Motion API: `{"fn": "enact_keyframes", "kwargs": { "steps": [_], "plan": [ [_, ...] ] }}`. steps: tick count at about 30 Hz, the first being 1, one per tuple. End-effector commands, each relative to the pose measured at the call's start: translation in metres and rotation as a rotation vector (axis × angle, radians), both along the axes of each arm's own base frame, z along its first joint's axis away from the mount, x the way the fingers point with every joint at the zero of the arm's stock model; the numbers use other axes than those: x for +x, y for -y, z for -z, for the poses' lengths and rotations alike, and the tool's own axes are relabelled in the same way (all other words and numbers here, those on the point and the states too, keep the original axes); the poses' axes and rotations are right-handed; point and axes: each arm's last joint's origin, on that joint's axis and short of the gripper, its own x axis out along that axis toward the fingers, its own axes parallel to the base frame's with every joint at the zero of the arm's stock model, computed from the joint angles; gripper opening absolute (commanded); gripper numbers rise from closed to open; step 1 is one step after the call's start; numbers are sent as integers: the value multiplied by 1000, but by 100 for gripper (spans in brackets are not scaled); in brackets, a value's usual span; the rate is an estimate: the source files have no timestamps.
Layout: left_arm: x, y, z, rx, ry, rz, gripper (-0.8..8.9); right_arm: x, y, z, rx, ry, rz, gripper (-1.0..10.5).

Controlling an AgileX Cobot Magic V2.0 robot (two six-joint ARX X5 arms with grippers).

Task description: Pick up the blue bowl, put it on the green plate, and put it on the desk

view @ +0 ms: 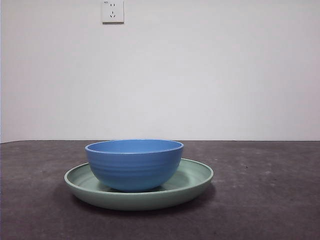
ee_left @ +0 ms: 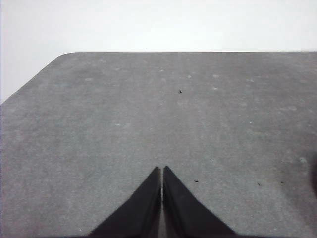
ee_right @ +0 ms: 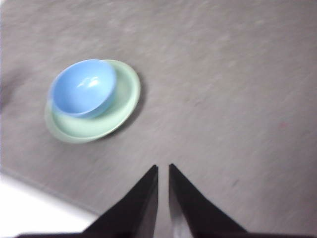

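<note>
Centre-low in the front view, blue bowl sits on green plate, on the desk.
Glossy, stiff, likely light and slippery; pinch its rim. Left gripper closed, empty; right gripper nearly closed, empty.

You have the blue bowl sitting upright and empty inside the green plate, set toward the plate's left side in the front view, its ridged glossy wall rising well above the shallow rim. The plate lies flat on the dark, speckled desk.
</note>
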Motion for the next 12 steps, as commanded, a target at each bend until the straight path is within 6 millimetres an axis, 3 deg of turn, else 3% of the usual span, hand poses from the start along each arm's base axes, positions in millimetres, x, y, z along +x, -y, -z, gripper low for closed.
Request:
{"fn": "enact_keyframes", "kwargs": {
  "steps": [1, 5, 12],
  "plan": [
    [1, 0, 7, 1, -25, 5, 8, 3, 1, -1, -113, 186, -1, 31],
    [1, 0, 7, 1, -25, 5, 8, 13, 1, 13, -182, 384, 63, 31],
    [1, 0, 7, 1, -25, 5, 8, 43, 1, 70, -221, 558, 165, 31]
  ]
}}
